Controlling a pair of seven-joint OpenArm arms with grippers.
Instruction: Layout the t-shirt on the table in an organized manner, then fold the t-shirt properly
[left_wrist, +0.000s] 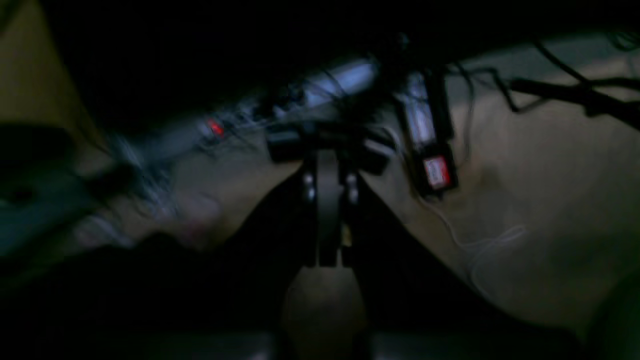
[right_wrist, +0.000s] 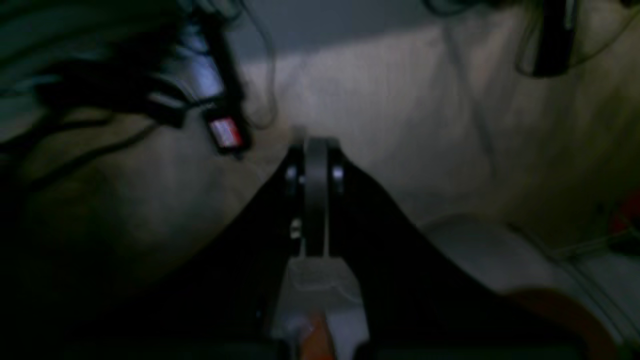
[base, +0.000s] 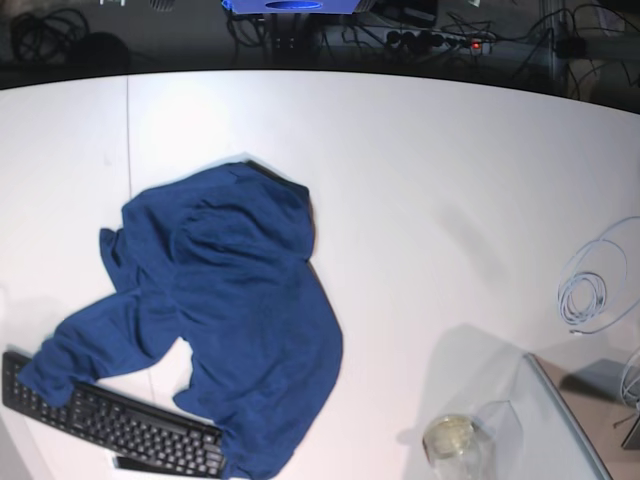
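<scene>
T-shirt (base: 225, 320) lay in a crumpled heap on the left half of the table (base: 430, 190), and it was not spread flat. It was dark blue and full of wrinkles. One part reached toward the lower left corner, and its lower edge lay over the black keyboard (base: 110, 420), touching it. The table was white, with a thin seam line running down its left side and a curved far edge.

A grey stand (base: 575, 420) filled the lower right corner of the base view. Near it on the table was a coil of pale cable (base: 590, 290), well apart from the shirt. A small glass jar (base: 450, 440) stood just beside the stand.

Neither arm appeared in the base view, so both were away from the shirt. The wrist views were dark and blurred. The left gripper (left_wrist: 327, 260) had its two fingers pressed together with nothing between them, and it pointed toward a floor with a power strip (left_wrist: 310, 95) and loose wires. The right gripper (right_wrist: 315, 250) was also closed and empty, over a similar floor with cables.
</scene>
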